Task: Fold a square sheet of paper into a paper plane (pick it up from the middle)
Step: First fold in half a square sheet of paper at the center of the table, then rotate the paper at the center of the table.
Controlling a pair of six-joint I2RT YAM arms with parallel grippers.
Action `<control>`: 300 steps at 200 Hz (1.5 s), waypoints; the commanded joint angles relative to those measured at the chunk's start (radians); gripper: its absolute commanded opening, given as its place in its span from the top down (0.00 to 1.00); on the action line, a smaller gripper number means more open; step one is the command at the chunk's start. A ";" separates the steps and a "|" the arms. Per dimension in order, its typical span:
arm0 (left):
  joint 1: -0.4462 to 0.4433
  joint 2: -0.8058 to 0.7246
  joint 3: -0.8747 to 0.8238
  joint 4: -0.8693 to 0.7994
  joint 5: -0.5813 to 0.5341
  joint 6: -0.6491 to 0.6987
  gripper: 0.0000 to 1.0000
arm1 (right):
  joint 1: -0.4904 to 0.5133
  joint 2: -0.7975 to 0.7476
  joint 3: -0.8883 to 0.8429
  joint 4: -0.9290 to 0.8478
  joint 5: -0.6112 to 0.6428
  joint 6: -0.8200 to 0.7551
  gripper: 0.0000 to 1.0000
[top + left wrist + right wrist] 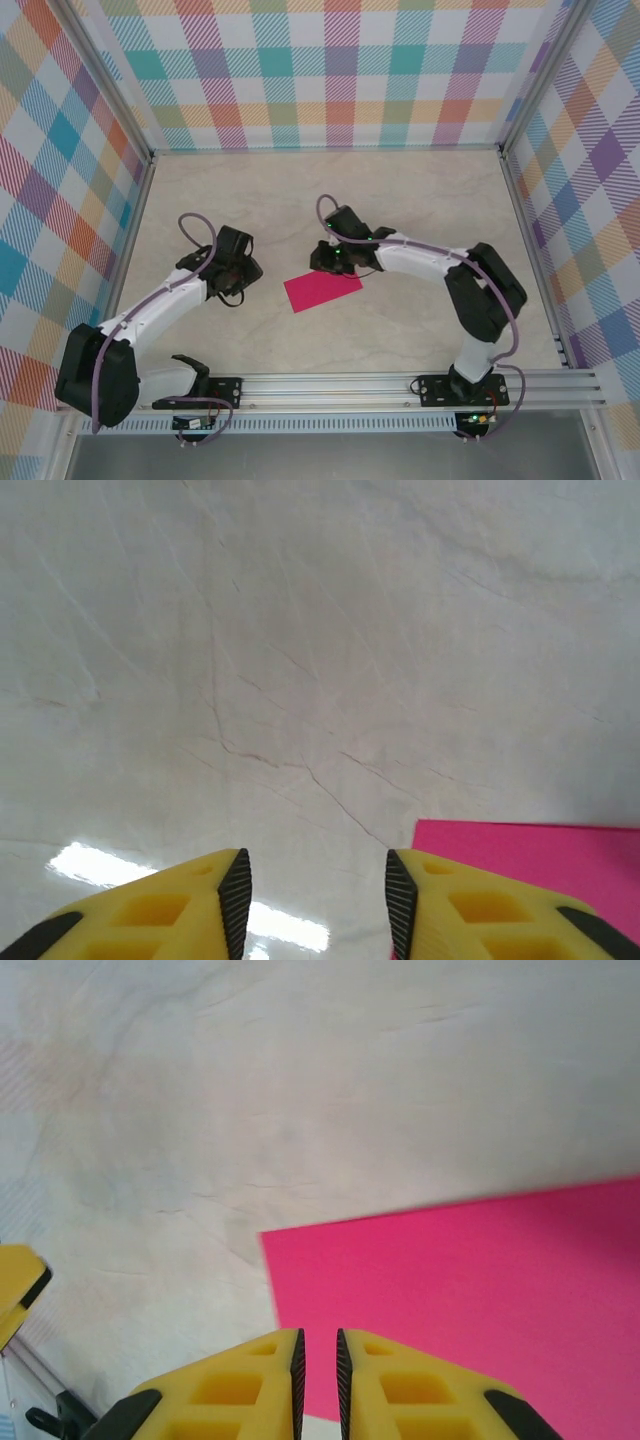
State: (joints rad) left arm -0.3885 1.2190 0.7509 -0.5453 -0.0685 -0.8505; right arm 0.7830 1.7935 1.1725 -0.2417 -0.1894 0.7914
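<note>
The magenta-pink sheet of paper (322, 290) lies flat on the table as a folded rectangle, between the two arms. My right gripper (335, 262) hovers over its far edge; in the right wrist view the yellow fingers (250, 1380) are shut to a thin slit with nothing between them, and the paper (470, 1280) spreads out ahead and to the right of them. My left gripper (243, 278) stands just left of the sheet, open and empty (318, 865). A corner of the paper (540, 845) shows beside its right finger.
The pale marble-patterned tabletop (420, 200) is walled by checked panels on three sides. An aluminium rail (340, 385) carrying the arm bases runs along the near edge. Bare table lies beyond both grippers.
</note>
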 commanded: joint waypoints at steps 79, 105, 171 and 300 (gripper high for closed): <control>0.113 0.021 0.038 -0.070 0.068 0.111 0.48 | 0.124 0.334 0.301 -0.227 -0.012 -0.056 0.84; 0.114 0.019 0.035 -0.070 0.065 0.114 0.48 | 0.154 0.342 0.293 -0.271 -0.043 -0.149 0.84; 0.113 0.007 0.018 -0.062 0.091 0.126 0.48 | 0.147 0.080 -0.007 -0.323 -0.029 -0.530 0.86; 0.108 -0.031 -0.006 -0.010 0.290 0.158 0.30 | -0.026 0.087 0.073 -0.331 0.319 -0.075 0.49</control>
State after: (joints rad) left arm -0.2890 1.2160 0.7673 -0.5709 0.1638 -0.7055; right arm 0.7719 1.8400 1.1782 -0.5434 0.0689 0.6811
